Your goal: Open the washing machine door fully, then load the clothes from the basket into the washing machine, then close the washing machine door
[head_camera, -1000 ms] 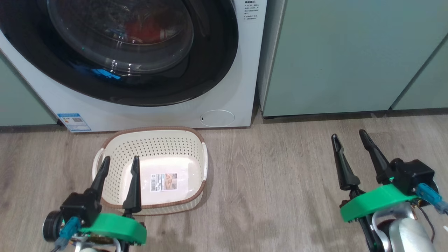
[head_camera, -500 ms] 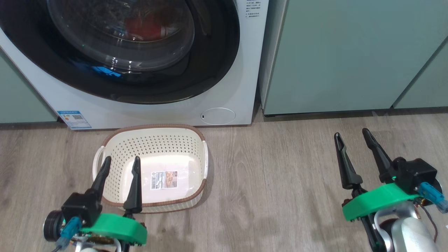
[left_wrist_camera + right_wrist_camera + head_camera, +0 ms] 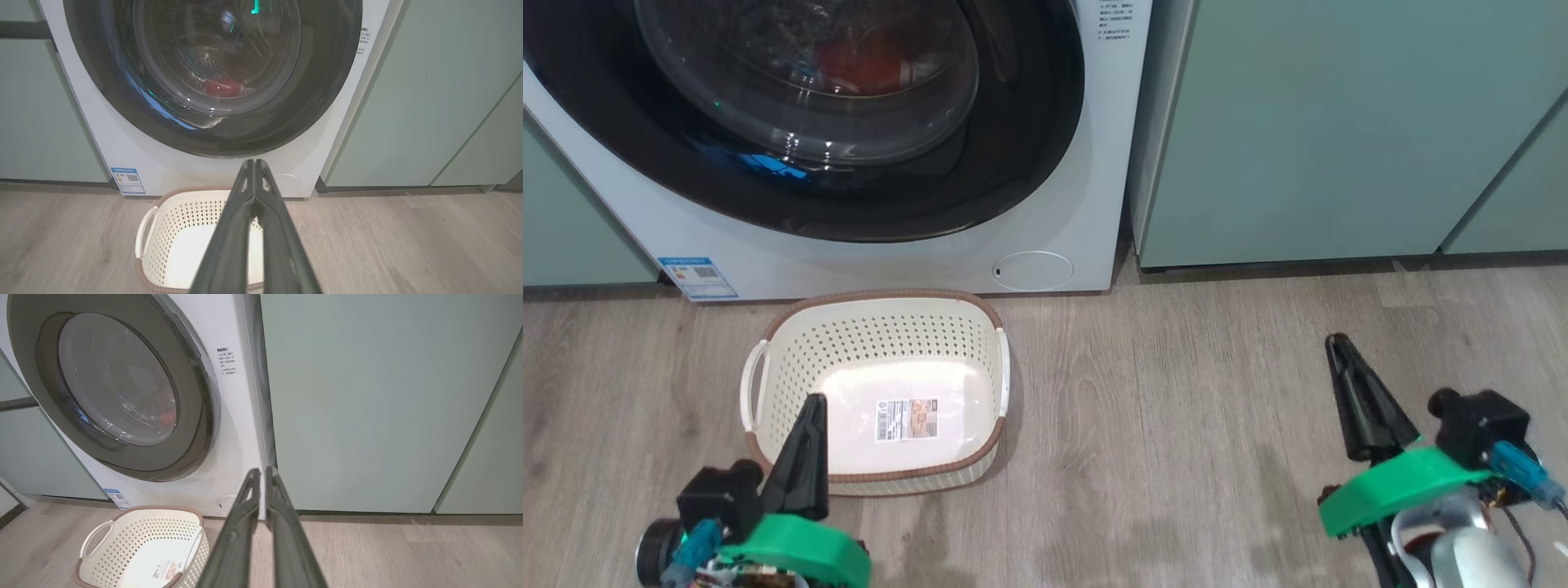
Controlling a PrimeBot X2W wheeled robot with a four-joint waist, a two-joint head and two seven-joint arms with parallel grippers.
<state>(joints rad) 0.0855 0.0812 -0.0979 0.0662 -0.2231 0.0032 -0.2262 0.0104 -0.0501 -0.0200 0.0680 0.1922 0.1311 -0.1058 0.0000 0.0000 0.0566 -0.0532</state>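
The washing machine (image 3: pixel 890 265) stands with its washing machine door (image 3: pixel 1013 163) closed flat against the front. Through the glass bowl the red clothes (image 3: pixel 858 65) lie in the drum, also visible as clothes (image 3: pixel 222 87) in the left wrist view. On the floor before the machine sits the basket (image 3: pixel 874 343), holding just a paper label. My left gripper (image 3: pixel 814 402) is shut over the basket's near rim, with nothing in it; its tips (image 3: pixel 254 161) meet. My right gripper (image 3: pixel 1335 339) is shut above bare floor at the right, fingers (image 3: pixel 263 469) nearly touching.
Pale green cabinets (image 3: pixel 1339 131) flank the machine on the right, with another cabinet (image 3: pixel 564 245) on the left. A small round white flap (image 3: pixel 1032 270) and a blue sticker (image 3: pixel 698 278) mark the machine's lower front. Wooden floor (image 3: pixel 1176 425) spreads between basket and right gripper.
Both grippers have gone from open to shut. Both have also drawn back a little toward the bottom of the head view.
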